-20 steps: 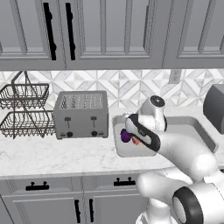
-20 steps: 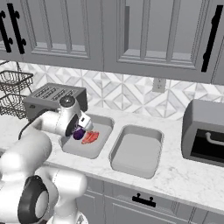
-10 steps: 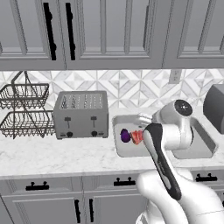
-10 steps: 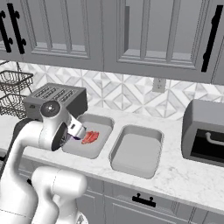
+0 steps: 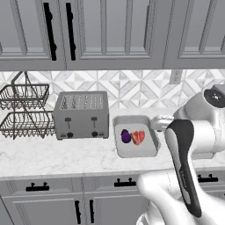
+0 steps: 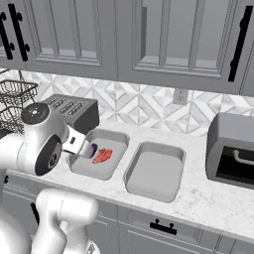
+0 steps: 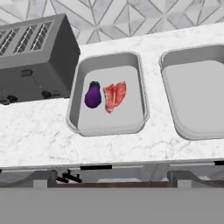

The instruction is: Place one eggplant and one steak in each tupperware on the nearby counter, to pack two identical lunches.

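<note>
eggplant: one dark-purple eggplant [image 7: 92, 95] lies on the floor of the tub nearest the toaster, in the half toward the toaster. In my hand view its long axis runs up and down the picture, from the tub's front wall toward its back wall, narrower end toward the back.
steak: one red steak [image 7: 114, 97] lies just beside the eggplant, on the side away from the toaster. I cannot tell whether the two touch. Its long axis also runs front to back, roughly parallel to the eggplant, with the broader end toward the back wall.
filled tub: this tupperware [image 7: 141, 83] sits flat on the table, its long side running front to back, close beside the toaster. From the left base view I see the same pair inside it, eggplant [image 5: 125, 136] left, steak [image 5: 138, 137] right.
second tub: the other tupperware [image 7: 199, 92] stands just beside the first, apart from it by a narrow strip of marble, on the side away from the toaster. Its floor is bare grey.
table: the white marble table [image 7: 39, 127] carries both tubs and the toaster, over grey cabinet fronts with black handles.
pincer: my pincer's fingers stand apart, at their widest, with nothing between them; my hand looks down on the tubs from above the table's front edge.
toaster: the grey slotted toaster [image 5: 82, 115] stands upright against the tiled wall.
wire basket: a two-tier dark wire basket [image 5: 23, 112] stands beyond the toaster.
dark appliance: a grey box with a dark front [image 6: 231, 156] sits at the far end of the table, beyond the bare tub.
</note>
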Robot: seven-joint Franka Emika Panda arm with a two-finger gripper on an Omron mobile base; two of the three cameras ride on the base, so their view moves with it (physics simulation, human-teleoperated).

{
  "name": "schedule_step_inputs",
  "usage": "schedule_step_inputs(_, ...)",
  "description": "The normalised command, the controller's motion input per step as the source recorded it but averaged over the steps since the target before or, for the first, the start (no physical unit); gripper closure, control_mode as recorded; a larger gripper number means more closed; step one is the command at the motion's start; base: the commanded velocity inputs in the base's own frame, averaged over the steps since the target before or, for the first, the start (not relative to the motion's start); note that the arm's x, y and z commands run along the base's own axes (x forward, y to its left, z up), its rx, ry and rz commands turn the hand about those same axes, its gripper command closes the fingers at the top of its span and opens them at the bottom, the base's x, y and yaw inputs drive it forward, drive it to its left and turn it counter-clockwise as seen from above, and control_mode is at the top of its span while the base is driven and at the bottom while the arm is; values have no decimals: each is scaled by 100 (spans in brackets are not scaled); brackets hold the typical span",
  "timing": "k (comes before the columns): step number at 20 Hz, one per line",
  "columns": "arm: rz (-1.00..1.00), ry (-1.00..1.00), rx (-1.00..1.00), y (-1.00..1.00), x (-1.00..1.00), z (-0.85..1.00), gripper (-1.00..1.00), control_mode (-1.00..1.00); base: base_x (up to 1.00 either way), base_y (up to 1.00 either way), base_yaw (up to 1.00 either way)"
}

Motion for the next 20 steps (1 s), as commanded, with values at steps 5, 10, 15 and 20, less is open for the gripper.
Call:
schedule_step_inputs(5,4,0,-12,0,-100,-22,-100,-100,0,0,0)
schedule_step_inputs(10,0,-1,-9,0,-60,-49,-100,100,-40,0,0)
schedule_step_inputs(15,0,0,0,0,0,0,-100,100,-100,0,2)
schedule_step_inputs(20,0,0,0,0,0,0,-100,100,-100,2,26)
